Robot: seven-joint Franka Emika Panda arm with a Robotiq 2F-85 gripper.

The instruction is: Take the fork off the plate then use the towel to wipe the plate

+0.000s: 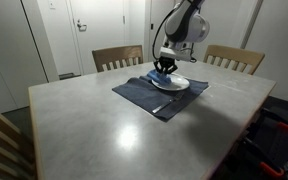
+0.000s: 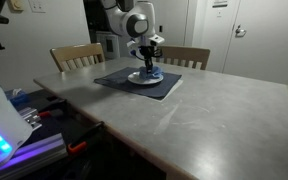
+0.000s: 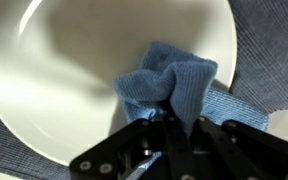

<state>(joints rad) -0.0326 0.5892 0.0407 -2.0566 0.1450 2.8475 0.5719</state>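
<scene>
- My fingers [image 3: 196,130] are clamped on the blue towel [image 3: 169,85]. In the wrist view the cloth bunches up between them and hides their tips.
- The towel sits on the white plate [image 3: 74,70], towards the rim nearest my wrist. One fold hangs over that rim onto the dark blue placemat [image 3: 269,50].
- In the wrist view the plate is cut off at the top and left edges. Its lower rim is partly covered by the black finger linkage.
- Whether the towel presses flat on the plate surface or only brushes it cannot be told; the bunched cloth hides the contact area.
- In both exterior views my fingers [image 1: 165,66] [image 2: 147,60] point straight down over the plate [image 1: 174,84] [image 2: 144,79], with the towel [image 1: 164,72] [image 2: 151,73] showing only as a small blue patch below them.
- The plate lies on the placemat [image 1: 144,95] [image 2: 124,80], which lies flat on the grey table [image 1: 104,130] [image 2: 204,120].
- My arm [image 1: 184,25] [image 2: 134,20] comes in from the side of the table. Its base is partly in sight.
- Two wooden chairs [image 1: 117,57] [image 2: 76,55] stand at the far table edge, only their backs visible.
- Small detail on the plate is too blurred to resolve in the exterior views.
</scene>
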